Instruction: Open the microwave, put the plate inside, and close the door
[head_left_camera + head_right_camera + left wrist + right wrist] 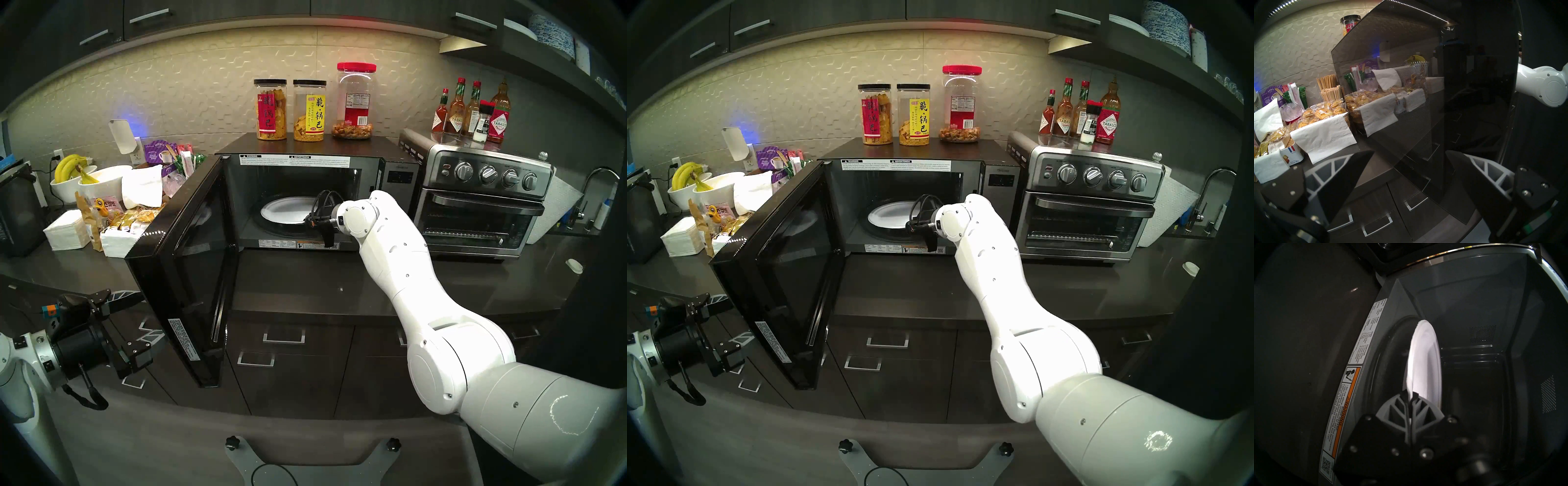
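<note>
Holding the plate (1425, 360) by its near rim, my right pincer (1411, 396) is clenched; I'd lower it flat onto the turntable (268, 228), seemingly just underneath, before releasing.

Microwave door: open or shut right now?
Open. The door is swung wide to the left, exposing the cavity of the microwave with the plate inside.

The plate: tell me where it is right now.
In the head views the plate is inside the open microwave, over the turntable, its right edge pinched by the right end effector.
</note>
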